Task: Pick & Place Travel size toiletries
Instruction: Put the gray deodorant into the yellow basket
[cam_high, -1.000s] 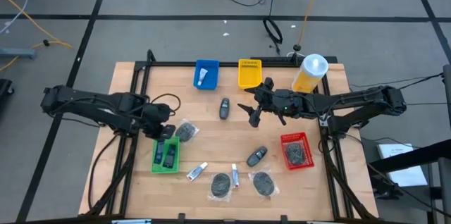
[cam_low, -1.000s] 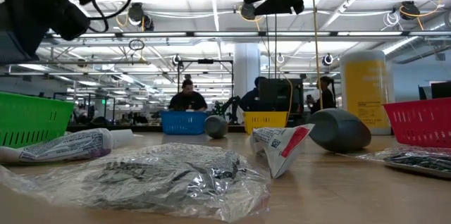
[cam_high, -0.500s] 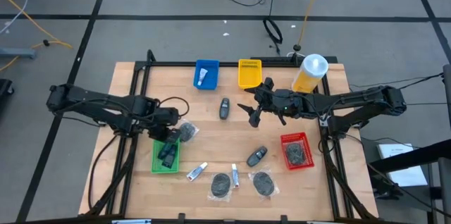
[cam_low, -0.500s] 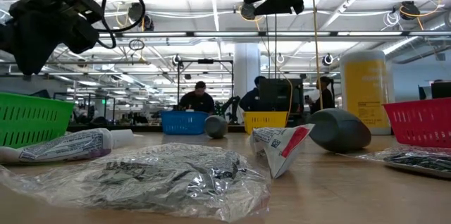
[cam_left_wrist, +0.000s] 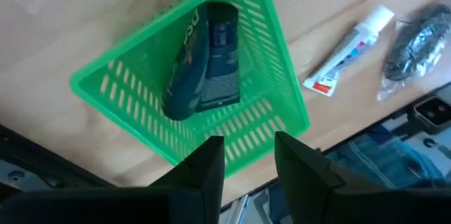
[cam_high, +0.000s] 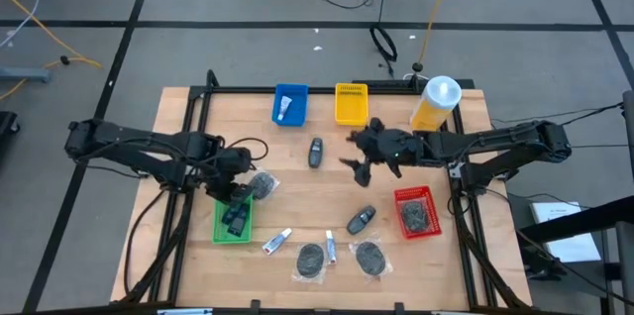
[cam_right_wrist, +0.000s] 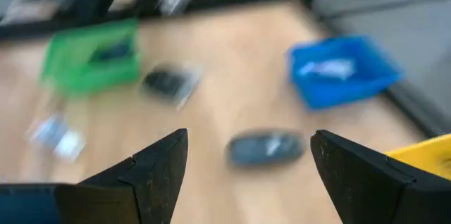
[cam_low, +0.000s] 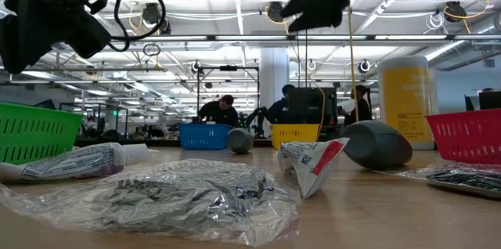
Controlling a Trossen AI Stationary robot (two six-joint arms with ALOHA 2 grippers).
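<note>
Fingers on both arms are parted and carry nothing. We see the left gripper [cam_high: 236,194] hanging over the green bin [cam_high: 233,219], its two dark fingers [cam_left_wrist: 204,171] spread above the bin's far wall. We see the right gripper [cam_high: 363,163] over the middle of the desk [cam_high: 178,127], its fingers [cam_right_wrist: 155,175] spread wide.

Nearest the front edge, we locate two toiletry tubes lying loose on the desk: one tube [cam_high: 276,241] just beside the green bin, and a second tube [cam_high: 331,247] between two dark plastic-wrapped packets [cam_high: 310,259]. A dark rounded object [cam_high: 361,220] lies a little farther in, near the red bin [cam_high: 414,211]. At the far side, a third tube [cam_high: 286,108] already rests in the blue bin [cam_high: 290,104], next to the yellow bin [cam_high: 351,103] and a yellow bottle [cam_high: 435,103].

We judge two risks. The second tube sits close between the packets, so fingers coming down there could catch the wrapping and drag a packet along. The left gripper is near the green bin's wall; a low sideways move could snag the mesh and shift the bin.

The tubes carry coloured markings, and the dark bottles [cam_left_wrist: 204,62] in the green bin carry print, but we can read none of it.
</note>
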